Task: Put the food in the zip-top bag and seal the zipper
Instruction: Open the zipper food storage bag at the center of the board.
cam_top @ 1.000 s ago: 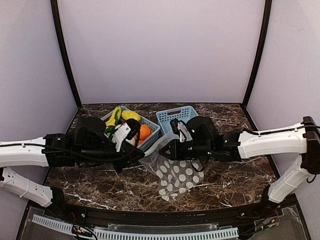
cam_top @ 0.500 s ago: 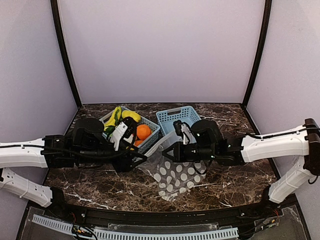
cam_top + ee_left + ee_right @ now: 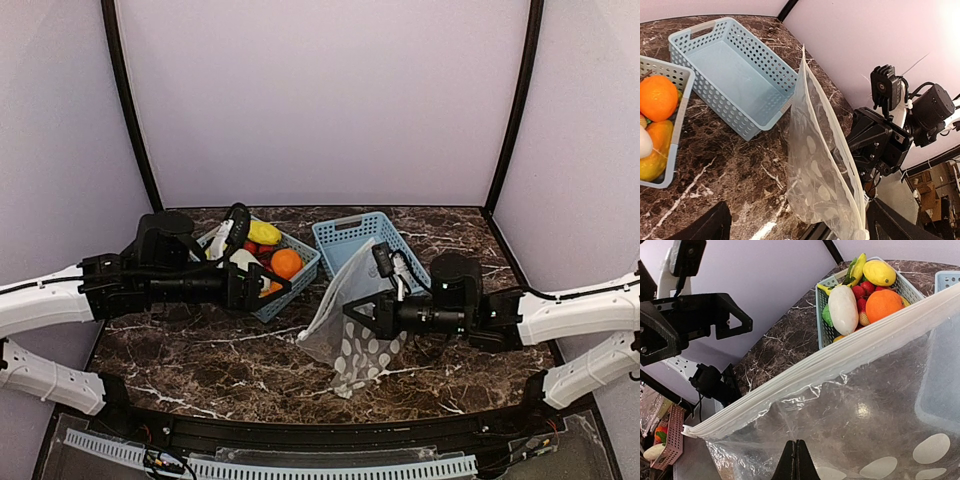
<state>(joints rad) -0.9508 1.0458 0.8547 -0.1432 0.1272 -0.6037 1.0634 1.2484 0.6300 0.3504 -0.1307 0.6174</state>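
One zip-top bag [image 3: 352,335] hangs pinched in right hand [image 3: 796,456]; left hand [image 3: 277,284] gapes nearby.

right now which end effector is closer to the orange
Left. The left end effector hangs open right beside the orange, at the food basket's near edge; the right end effector is shut on the zip-top bag, farther right by the empty basket.

Clear crinkled glossy plastic zip-top bag [image 3: 347,312]; matt blue plastic basket [image 3: 362,243]; polished dark marble table [image 3: 200,350].
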